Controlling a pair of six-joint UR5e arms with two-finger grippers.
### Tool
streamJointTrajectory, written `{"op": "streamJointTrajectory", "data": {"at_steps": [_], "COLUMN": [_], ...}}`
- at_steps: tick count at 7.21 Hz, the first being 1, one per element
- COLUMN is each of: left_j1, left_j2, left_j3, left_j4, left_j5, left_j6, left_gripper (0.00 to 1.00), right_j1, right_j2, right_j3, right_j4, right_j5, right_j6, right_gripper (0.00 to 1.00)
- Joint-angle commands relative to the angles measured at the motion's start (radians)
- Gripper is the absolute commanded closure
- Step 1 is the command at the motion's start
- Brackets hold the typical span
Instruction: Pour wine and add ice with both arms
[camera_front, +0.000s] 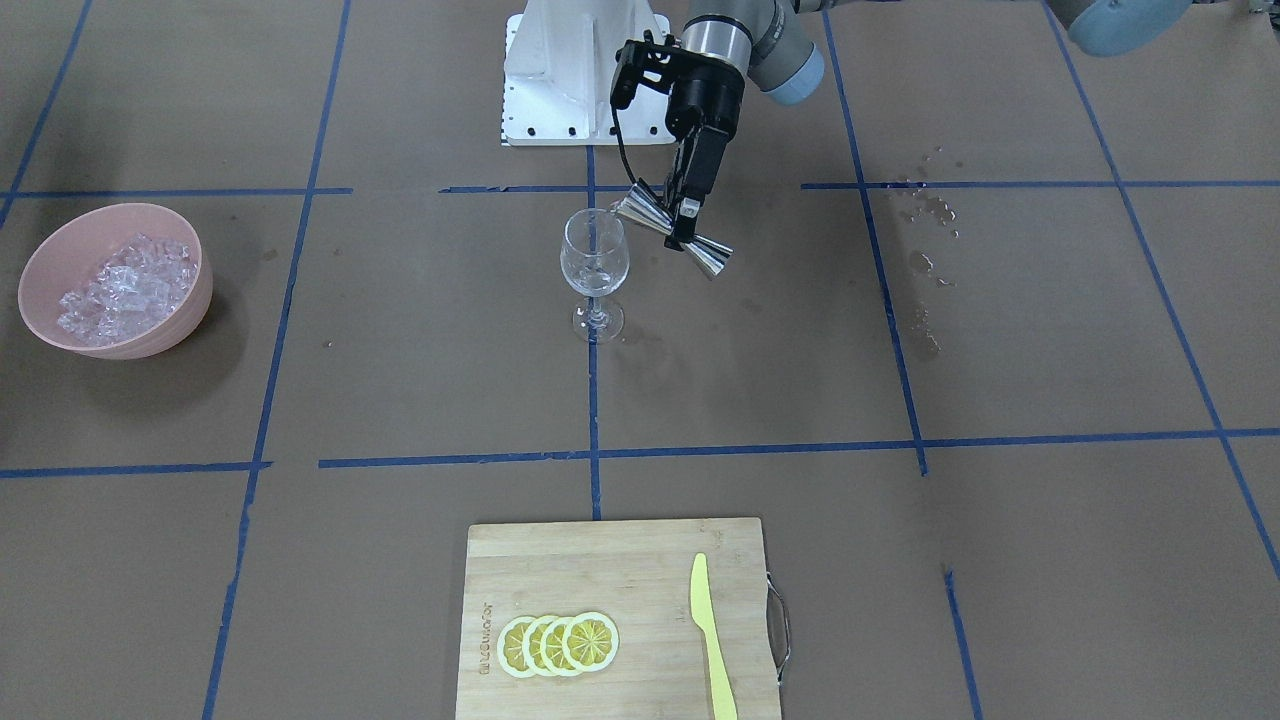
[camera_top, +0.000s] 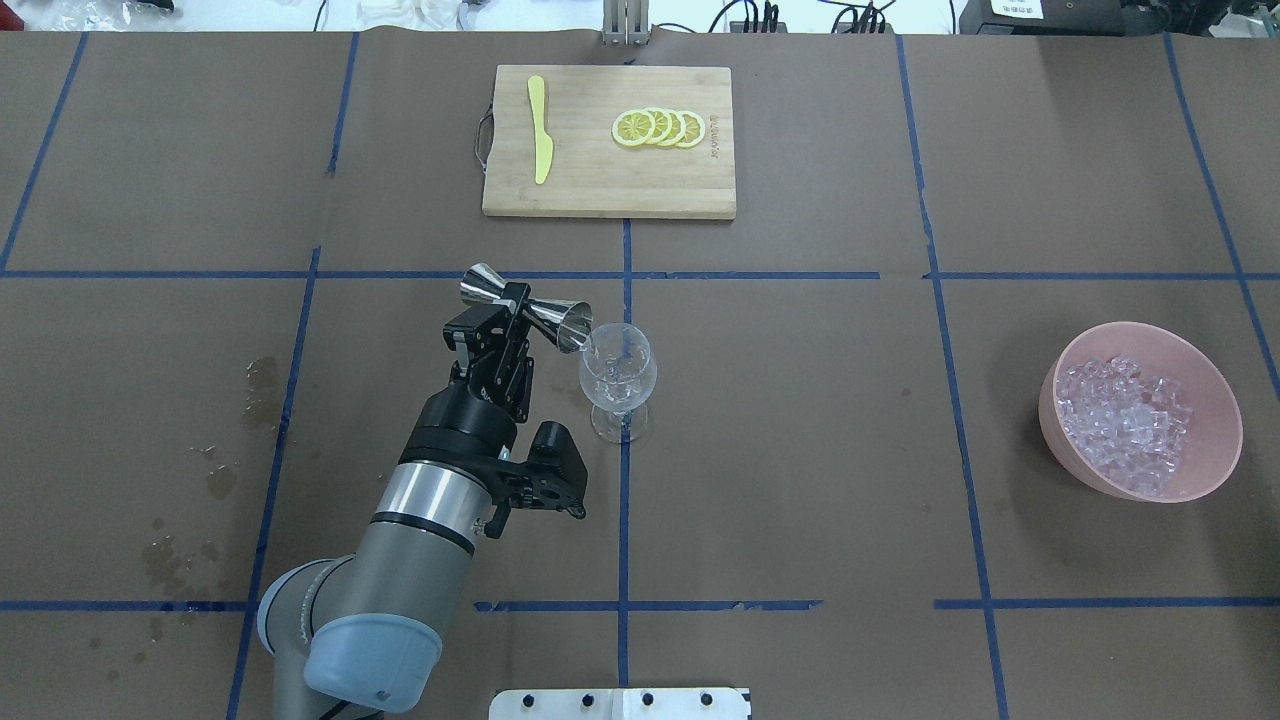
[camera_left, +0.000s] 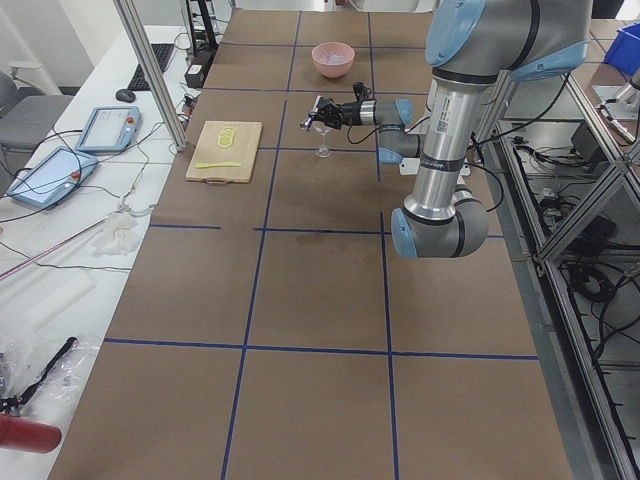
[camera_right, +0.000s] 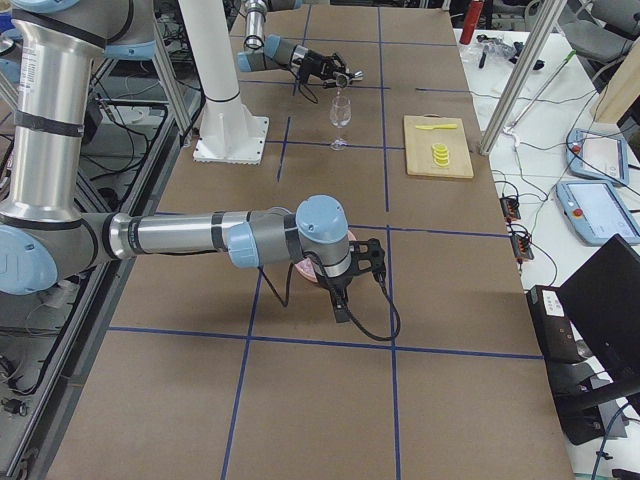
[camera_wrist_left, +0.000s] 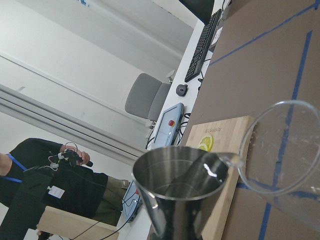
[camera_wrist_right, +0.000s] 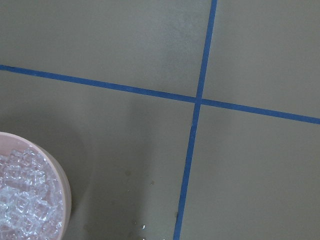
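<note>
My left gripper (camera_top: 518, 303) is shut on the waist of a steel jigger (camera_top: 525, 308), tipped sideways with its mouth at the rim of the wine glass (camera_top: 618, 375). In the left wrist view a thin clear wine stream (camera_wrist_left: 220, 159) runs from the jigger's lip (camera_wrist_left: 180, 175) onto the glass rim (camera_wrist_left: 280, 145). The gripper also shows in the front view (camera_front: 685, 225). The ice (camera_top: 1130, 420) fills a pink bowl (camera_top: 1230, 420) at the right. My right gripper (camera_right: 342, 300) shows only in the exterior right view, by the bowl; I cannot tell whether it is open or shut.
A bamboo cutting board (camera_top: 600, 190) with lemon slices (camera_top: 660, 128) and a yellow knife (camera_top: 540, 140) lies at the far side. Wet spots (camera_top: 260, 385) mark the table on my left. The white base block (camera_front: 560, 90) stands behind the glass.
</note>
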Motion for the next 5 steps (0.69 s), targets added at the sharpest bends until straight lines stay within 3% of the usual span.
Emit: {"op": "streamJointTrajectory", "data": {"at_steps": [1, 5], "left_j1": [0.001, 0.001], "left_j2": [-0.013, -0.034], "left_j3": [0.003, 0.001], "left_j4": [0.000, -0.002], "left_j5": [0.042, 0.080], "left_j6": [0.123, 0.295], "left_gripper": [1.00, 1.00], "right_j1": [0.000, 0.000], "right_j2": [-0.003, -0.005], "right_j3": [-0.001, -0.001], "right_j4": [-0.001, 0.001], "right_j5": [0.001, 0.001], "right_j6": [0.000, 0.000], "right_gripper": [0.00, 0.00]}}
